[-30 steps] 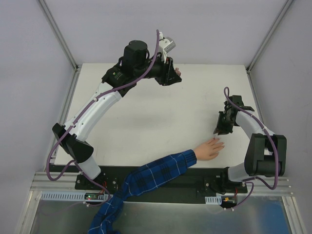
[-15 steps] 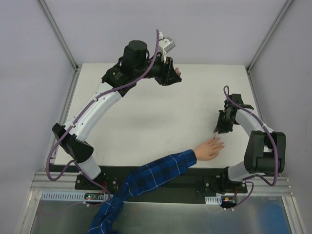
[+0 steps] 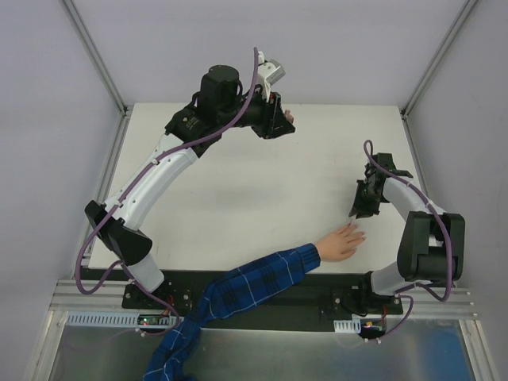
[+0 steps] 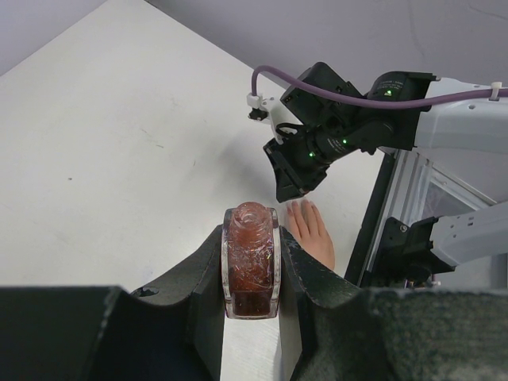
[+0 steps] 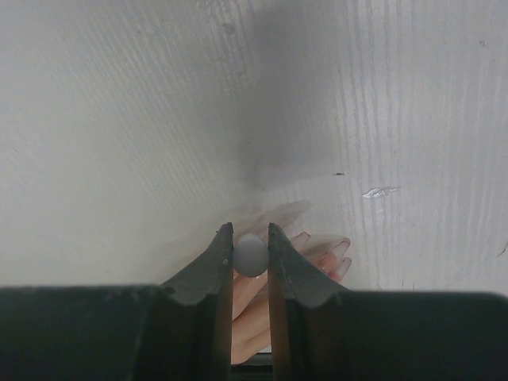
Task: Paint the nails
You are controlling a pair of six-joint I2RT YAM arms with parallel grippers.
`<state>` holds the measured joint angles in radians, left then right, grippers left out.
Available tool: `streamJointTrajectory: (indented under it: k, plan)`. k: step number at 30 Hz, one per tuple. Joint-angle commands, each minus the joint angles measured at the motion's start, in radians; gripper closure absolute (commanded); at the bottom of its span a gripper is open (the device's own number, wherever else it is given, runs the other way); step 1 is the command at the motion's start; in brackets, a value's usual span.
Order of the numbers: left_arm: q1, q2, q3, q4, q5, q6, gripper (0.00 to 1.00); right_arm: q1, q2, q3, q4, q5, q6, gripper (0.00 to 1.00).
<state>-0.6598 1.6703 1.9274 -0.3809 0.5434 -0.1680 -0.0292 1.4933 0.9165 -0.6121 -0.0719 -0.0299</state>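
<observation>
- Top external view: the left end effector (image 3: 283, 121), at the tabletop's (image 3: 238, 198) far edge, is clenched on a dark reddish bottle (image 4: 251, 266)
- A plaid sleeve (image 3: 262, 278) leads to a pale peach hand (image 3: 343, 242) lying flat near the front edge; the nails (image 5: 343, 245) are tiny, pinkish, blurred in the right wrist view
- The right end effector (image 5: 251, 235), close over the hand, pinches a grey-handled nail-polish brush (image 5: 251, 255)

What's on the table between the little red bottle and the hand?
Nothing: only bare white table lies between bottle and hand, shown in the top view.
</observation>
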Motion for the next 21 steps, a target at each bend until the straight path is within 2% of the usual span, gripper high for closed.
streamJointTrajectory:
  k: [1,21]
  plan:
    - [0.014,0.000,0.042,0.028,0.018,-0.005,1.00,-0.006,0.012,0.030,-0.017,0.012,0.004,1.00]
    - [0.032,0.014,0.059,0.031,0.035,-0.007,1.00,-0.014,0.030,0.051,-0.032,0.055,0.004,1.00]
